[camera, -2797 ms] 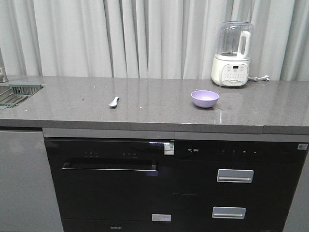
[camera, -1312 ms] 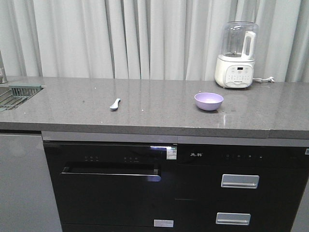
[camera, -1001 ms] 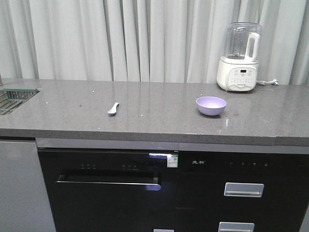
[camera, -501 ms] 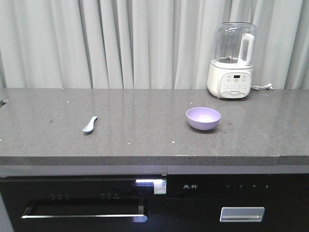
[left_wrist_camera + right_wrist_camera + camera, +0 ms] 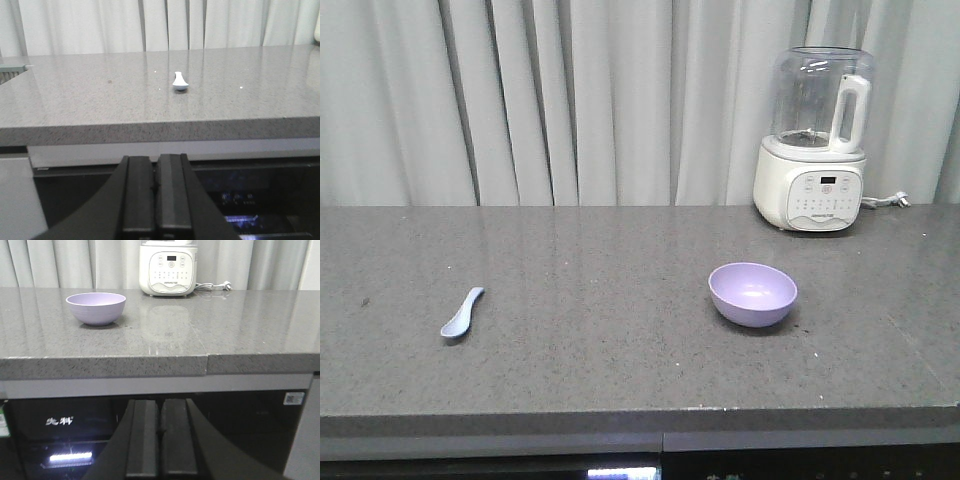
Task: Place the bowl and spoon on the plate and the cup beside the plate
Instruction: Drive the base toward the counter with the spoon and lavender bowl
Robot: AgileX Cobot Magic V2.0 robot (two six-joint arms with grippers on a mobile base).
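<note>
The lavender bowl [image 5: 752,293] sits upright on the grey counter, right of centre, and shows again in the right wrist view [image 5: 95,308]. The pale blue spoon [image 5: 462,313] lies flat on the counter's left part; the left wrist view catches it end-on [image 5: 180,81]. My left gripper [image 5: 155,165] is shut and empty, held in front of the counter, above the level of its top. My right gripper [image 5: 160,407] is likewise shut and empty, in front of the counter and above the level of its top. The plate and the cup are out of view.
A white blender [image 5: 814,139] with a clear jug stands at the back right, its cord [image 5: 888,201] trailing right. Grey curtains hang behind the counter [image 5: 620,380]. Black appliance fronts [image 5: 235,430] sit under the counter edge. A sink corner [image 5: 11,67] shows far left.
The front view has moved closer and higher: the counter now fills the frame and the appliance fronts have dropped almost out of sight. Bowl and spoon have not moved on the counter.
</note>
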